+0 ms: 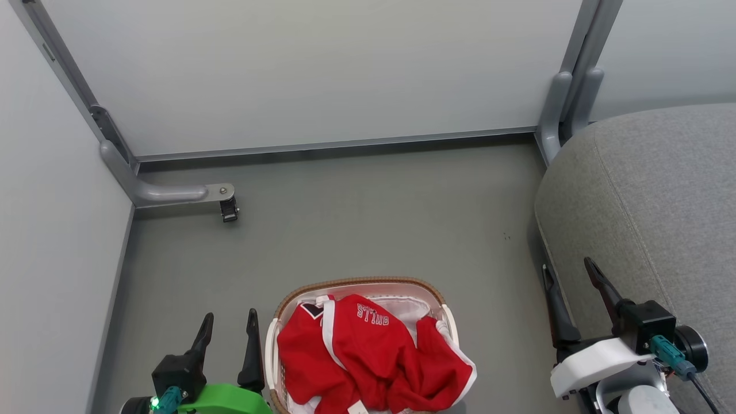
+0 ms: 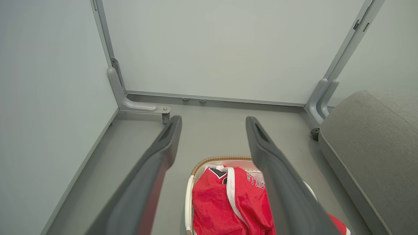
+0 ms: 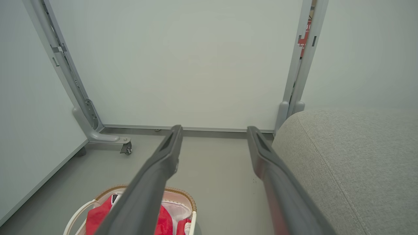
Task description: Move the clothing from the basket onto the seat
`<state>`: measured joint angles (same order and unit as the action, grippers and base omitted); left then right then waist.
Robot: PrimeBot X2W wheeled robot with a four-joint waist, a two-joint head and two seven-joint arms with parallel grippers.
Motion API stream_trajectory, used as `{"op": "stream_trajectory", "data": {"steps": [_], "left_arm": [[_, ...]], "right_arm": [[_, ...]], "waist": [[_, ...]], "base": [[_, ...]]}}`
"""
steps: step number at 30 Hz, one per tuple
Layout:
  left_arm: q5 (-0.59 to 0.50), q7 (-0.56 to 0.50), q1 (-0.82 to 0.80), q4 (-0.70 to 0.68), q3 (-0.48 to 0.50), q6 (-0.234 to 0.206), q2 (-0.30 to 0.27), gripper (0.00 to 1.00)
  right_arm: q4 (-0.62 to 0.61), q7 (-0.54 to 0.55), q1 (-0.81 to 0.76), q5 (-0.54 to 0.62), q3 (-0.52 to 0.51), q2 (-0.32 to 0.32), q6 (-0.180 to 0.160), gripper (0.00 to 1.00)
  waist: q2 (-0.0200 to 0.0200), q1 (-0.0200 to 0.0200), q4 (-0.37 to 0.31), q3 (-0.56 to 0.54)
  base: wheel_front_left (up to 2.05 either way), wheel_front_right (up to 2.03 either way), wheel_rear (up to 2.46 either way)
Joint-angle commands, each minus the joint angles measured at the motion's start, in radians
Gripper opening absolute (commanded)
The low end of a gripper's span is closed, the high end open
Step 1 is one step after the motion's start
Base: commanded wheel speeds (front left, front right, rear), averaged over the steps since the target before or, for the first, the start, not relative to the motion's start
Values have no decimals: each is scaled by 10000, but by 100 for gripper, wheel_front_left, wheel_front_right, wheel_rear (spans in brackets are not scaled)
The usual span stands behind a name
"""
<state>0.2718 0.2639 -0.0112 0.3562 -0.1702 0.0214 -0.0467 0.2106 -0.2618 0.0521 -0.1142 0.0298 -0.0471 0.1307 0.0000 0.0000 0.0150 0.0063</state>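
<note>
Red clothing [image 1: 368, 356] with white trim and "BULLS" lettering lies heaped in the white basket [image 1: 359, 283] with a brown rim, on the floor at the bottom centre. The clothing [image 2: 228, 202] and basket [image 2: 188, 199] appear low in the left wrist view, and the basket [image 3: 184, 193] with clothing [image 3: 98, 218] at the lower left of the right wrist view. The grey seat [image 1: 650, 201] stands at the right. My left gripper [image 1: 229, 323] is open just left of the basket. Beside the seat's front edge my right gripper [image 1: 566, 271] is open, holding nothing.
Pale partition panels [image 1: 322, 69] enclose the back and left. A grey panel foot with a castor [image 1: 229, 210] juts onto the floor at the left, and another support [image 1: 566, 109] stands by the seat. Grey floor [image 1: 368, 224] lies between basket and back panel.
</note>
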Motion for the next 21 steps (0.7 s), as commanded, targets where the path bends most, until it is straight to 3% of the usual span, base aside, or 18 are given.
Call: {"op": "stream_trajectory", "data": {"steps": [1, 11, 21], "left_arm": [[47, 11, -142, -5, -17, -42, -66, 100], [-300, 11, -864, 189, -238, 92, -78, 100], [-815, -104, -3429, 1637, -904, 496, -96, 100]], "right_arm": [[1, -49, 36, 23, -20, -60, 0, 100], [-283, -49, 373, 125, -184, -59, 0, 100], [-739, -37, 1519, 206, -358, -59, 0, 100]], "waist": [[0, 0, -8, 16], [0, 0, -17, 756], [0, 0, -337, 3015]], "base": [[0, 0, 0], [0, 0, 0], [0, 0, 0]]}}
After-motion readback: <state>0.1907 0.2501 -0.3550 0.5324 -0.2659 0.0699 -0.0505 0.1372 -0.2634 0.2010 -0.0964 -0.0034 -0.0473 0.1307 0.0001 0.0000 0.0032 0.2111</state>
